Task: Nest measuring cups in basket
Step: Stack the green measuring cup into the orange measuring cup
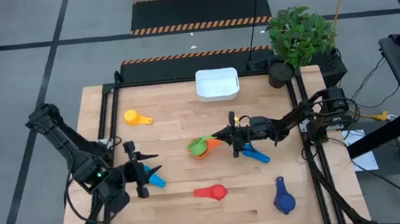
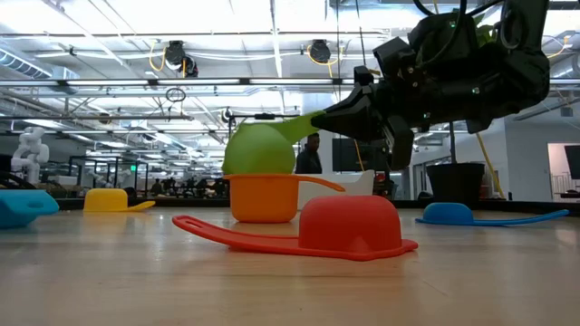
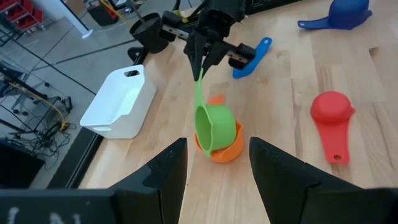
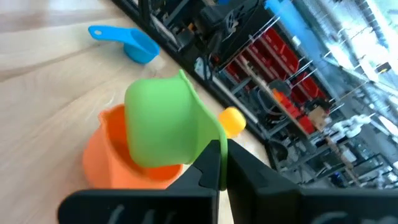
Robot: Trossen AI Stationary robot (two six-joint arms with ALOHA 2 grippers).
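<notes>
My right gripper [image 1: 222, 134] is shut on a green measuring cup [image 1: 197, 147] above an orange cup [image 1: 207, 149] at mid-table. The green cup [image 3: 214, 127] is tilted, and its bowl dips at the mouth of the orange cup [image 3: 222, 151], which stands upright on the table. My left gripper [image 1: 141, 173] is open and empty at the near left, beside a light blue cup [image 1: 156, 180]. The white basket [image 1: 217, 83] stands at the far edge. Yellow [image 1: 137, 118], red [image 1: 211, 192], blue [image 1: 254, 153] and dark blue [image 1: 283, 198] cups lie on the table. My right gripper pinches the free end of the green cup's flat handle [image 4: 211, 134] between its two fingers. The fingers come about level from the table's right side, in line with the handle [image 3: 199, 87]. The cup hangs tilted beyond the fingertips, its bowl [image 2: 258, 149] at the orange cup's rim [image 2: 265, 178].
A potted plant [image 1: 299, 36] stands at the far right corner, beside the basket. The red cup [image 2: 349, 226] lies upside down toward the near edge. Bare wood lies between the basket and the orange cup.
</notes>
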